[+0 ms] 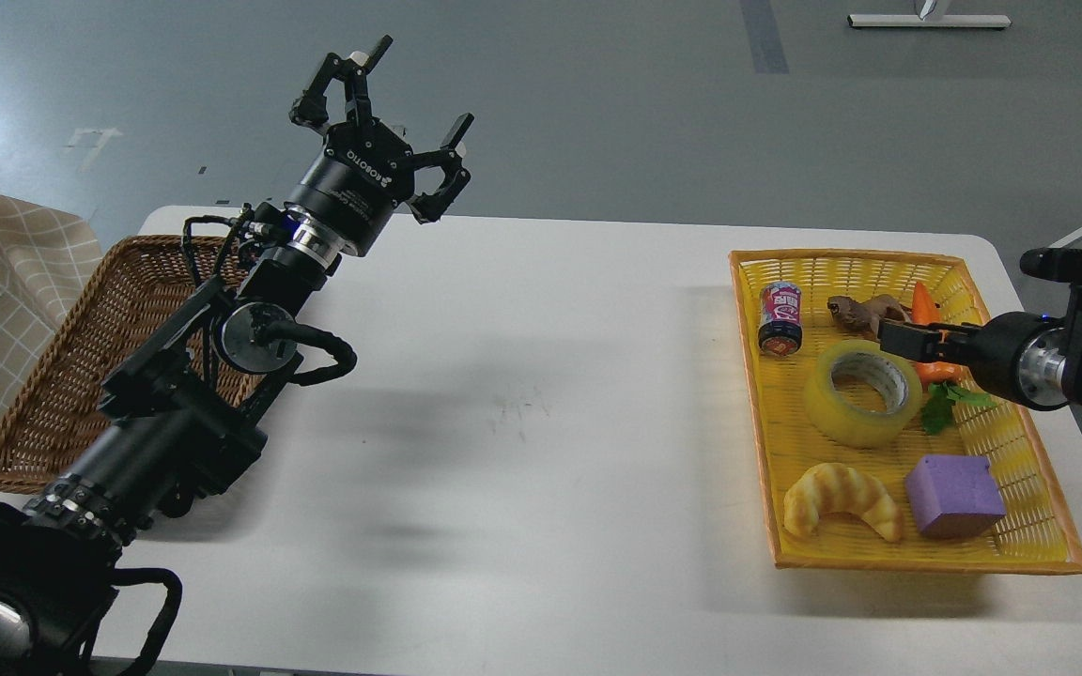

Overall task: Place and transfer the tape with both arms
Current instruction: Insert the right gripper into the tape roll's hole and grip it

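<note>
The tape (pixel 843 419), a thick translucent yellow roll with a grey core, lies flat in the middle of the yellow tray (pixel 926 561) at the right. My right gripper (pixel 900 336) reaches in from the right edge. Its dark tip hovers over the tape's far right rim, in front of the carrot. It is seen side-on and its fingers cannot be told apart. My left gripper (pixel 405 101) is raised above the table's far left, fingers spread open and empty, far from the tape.
In the tray are a small can (pixel 780 317), a brown toy animal (pixel 858 312), an orange carrot (pixel 922 299), a croissant toy (pixel 840 498) and a purple block (pixel 954 495). A brown wicker basket (pixel 62 376) stands at the left under my left arm.
</note>
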`<state>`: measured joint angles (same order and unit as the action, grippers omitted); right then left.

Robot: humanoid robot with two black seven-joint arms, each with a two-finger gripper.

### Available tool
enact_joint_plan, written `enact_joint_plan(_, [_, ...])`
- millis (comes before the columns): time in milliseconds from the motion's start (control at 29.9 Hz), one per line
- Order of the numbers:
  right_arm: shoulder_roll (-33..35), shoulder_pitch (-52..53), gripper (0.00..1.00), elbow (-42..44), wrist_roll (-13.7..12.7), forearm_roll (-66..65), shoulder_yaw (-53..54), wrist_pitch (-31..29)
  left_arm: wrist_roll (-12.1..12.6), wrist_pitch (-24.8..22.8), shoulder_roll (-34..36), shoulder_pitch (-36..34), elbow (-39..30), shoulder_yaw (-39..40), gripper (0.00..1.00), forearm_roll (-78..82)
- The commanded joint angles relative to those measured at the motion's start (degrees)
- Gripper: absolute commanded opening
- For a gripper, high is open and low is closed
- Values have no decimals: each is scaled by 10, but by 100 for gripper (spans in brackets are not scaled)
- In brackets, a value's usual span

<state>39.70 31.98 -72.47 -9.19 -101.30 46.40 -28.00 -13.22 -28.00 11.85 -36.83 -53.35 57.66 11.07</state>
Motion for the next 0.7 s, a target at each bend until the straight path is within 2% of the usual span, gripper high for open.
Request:
enact_joint_plan(0, [-2,-1,96,1,0,-15,-12,0,0,0,1,1,0,0,98,0])
enact_joint_plan(401, [-9,-10,96,3,-6,-30,-17,0,0,0,1,2,0,2,98,0])
enact_joint_plan(468, [-11,-12,92,3,-12,-40,-17,0,0,0,1,2,0,2,98,0])
enact_joint_plan(669, [-11,-26,91,5,-18,-43,-17,0,0,0,1,2,0,2,98,0])
